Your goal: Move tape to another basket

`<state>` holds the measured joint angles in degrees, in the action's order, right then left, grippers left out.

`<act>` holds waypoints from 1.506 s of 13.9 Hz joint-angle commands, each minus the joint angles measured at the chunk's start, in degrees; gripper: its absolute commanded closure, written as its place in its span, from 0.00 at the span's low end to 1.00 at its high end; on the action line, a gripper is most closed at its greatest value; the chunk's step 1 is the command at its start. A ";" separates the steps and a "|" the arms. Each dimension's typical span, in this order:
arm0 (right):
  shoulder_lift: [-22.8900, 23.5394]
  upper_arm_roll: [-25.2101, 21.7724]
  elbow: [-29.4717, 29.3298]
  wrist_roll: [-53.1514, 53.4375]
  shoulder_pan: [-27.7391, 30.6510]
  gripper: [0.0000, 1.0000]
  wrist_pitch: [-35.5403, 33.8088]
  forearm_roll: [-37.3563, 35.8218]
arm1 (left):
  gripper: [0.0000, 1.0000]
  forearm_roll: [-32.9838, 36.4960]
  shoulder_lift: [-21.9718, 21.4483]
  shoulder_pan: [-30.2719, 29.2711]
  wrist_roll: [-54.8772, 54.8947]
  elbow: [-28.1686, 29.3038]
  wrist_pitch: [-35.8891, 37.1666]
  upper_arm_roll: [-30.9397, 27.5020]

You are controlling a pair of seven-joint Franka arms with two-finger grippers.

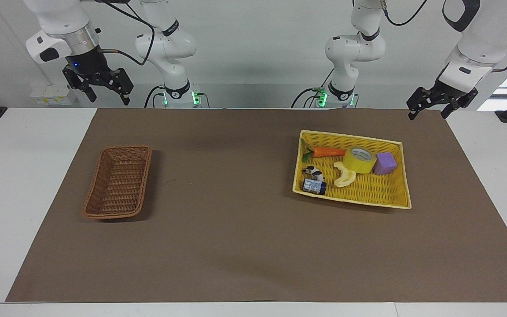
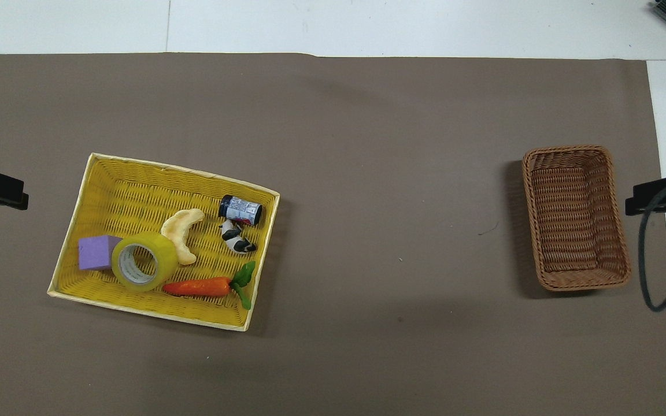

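The yellow tape roll (image 1: 359,159) stands in the bright yellow tray basket (image 1: 351,136) toward the left arm's end of the table, between a purple cube and a pale curved toy; it also shows in the overhead view (image 2: 143,262). The brown wicker basket (image 1: 119,182) sits empty toward the right arm's end, and the overhead view shows it too (image 2: 576,216). My left gripper (image 1: 428,115) hangs open and empty over the table's edge beside the tray basket. My right gripper (image 1: 109,99) hangs open and empty over the table's edge near the wicker basket.
The tray basket (image 2: 182,169) also holds a purple cube (image 1: 385,163), an orange carrot (image 1: 328,152), a pale banana-like toy (image 1: 346,174), a small cow figure (image 1: 313,171) and a small dark can (image 1: 314,186). A brown mat (image 1: 236,229) covers the table.
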<state>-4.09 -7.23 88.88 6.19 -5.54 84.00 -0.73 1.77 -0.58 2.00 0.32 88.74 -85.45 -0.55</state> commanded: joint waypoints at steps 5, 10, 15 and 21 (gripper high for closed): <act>-0.31 0.11 -0.29 -0.65 0.27 0.00 -0.94 0.38 | 0.00 -0.63 0.23 -0.24 1.96 -0.14 0.46 -0.06; -0.31 0.11 -0.29 -0.65 0.27 0.00 -0.95 0.38 | 0.00 -0.71 0.23 -0.16 2.14 0.03 0.38 -0.06; -0.31 0.11 -0.29 -0.65 0.27 0.00 -0.86 0.38 | 0.00 -0.71 -0.30 -0.24 2.14 1.35 -0.42 -0.06; -0.31 0.11 -0.29 -0.65 0.27 0.00 -0.94 0.38 | 0.00 -0.71 -0.65 -0.33 2.22 1.88 -0.59 -0.06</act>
<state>-4.09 -7.22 88.87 6.19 -5.60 83.94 -0.72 1.52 -0.23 2.00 1.67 89.21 -85.50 -0.58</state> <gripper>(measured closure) 0.000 0.000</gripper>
